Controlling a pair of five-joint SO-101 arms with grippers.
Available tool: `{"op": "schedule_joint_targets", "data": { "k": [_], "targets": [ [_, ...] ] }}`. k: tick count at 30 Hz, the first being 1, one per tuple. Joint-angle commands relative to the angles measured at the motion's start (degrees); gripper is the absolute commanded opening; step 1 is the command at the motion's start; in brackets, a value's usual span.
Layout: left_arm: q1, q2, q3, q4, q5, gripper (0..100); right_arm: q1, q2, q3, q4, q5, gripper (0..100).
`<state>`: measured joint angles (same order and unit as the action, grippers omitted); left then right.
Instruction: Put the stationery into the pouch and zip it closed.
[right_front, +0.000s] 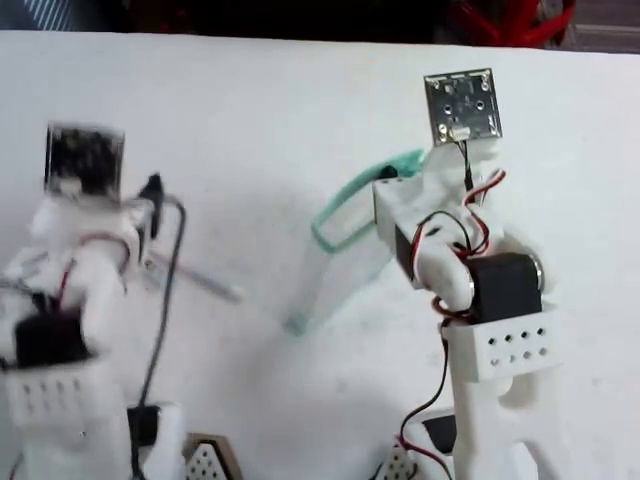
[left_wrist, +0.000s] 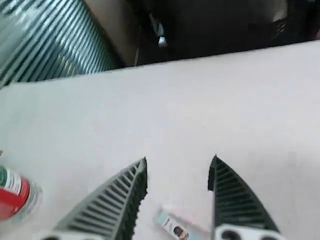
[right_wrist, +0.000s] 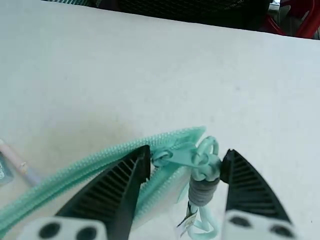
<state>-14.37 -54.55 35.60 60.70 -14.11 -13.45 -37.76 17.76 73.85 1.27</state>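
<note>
A clear pouch (right_front: 345, 262) with a teal zipper (right_wrist: 90, 167) lies mid-table, its mouth open. My right gripper (right_wrist: 187, 151) is open at the pouch's far end, its fingers either side of the teal zipper pull (right_wrist: 202, 165). My left gripper (left_wrist: 179, 161) is open above the bare table, with a small labelled stationery piece (left_wrist: 172, 227) lying between its fingers near their base. A red, green and white stick (left_wrist: 12, 192) lies off to one side of it. In the high view a pale pen (right_front: 195, 278) rests between the left arm and the pouch.
The white table (right_front: 250, 110) ends at a dark far edge. A black cable (right_front: 165, 290) hangs beside the left arm (right_front: 70, 260). The right arm (right_front: 480, 290) stands over the pouch's right side. A ribbed teal surface (left_wrist: 45, 40) is beyond the table.
</note>
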Motion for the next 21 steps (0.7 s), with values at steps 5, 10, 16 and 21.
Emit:
{"op": "schedule_joint_targets", "data": {
  "k": [5, 10, 16, 21],
  "targets": [
    [-13.1, 30.7, -22.1, 20.0, 1.3, 21, 0.6, 0.9, 2.1, 0.0, 0.3, 23.0],
    [-14.4, 48.2, -25.7, 24.4, 9.4, 20, 0.5, 0.9, 2.1, 0.0, 0.2, 23.0],
    [-12.8, 62.8, -26.3, 16.5, 14.2, 20, 0.5, 0.9, 2.1, 0.0, 0.2, 23.0],
    [-12.8, 68.4, -26.2, 9.9, 19.7, 21, 0.5, 0.9, 2.2, 0.0, 0.3, 23.0]
  ]
}}
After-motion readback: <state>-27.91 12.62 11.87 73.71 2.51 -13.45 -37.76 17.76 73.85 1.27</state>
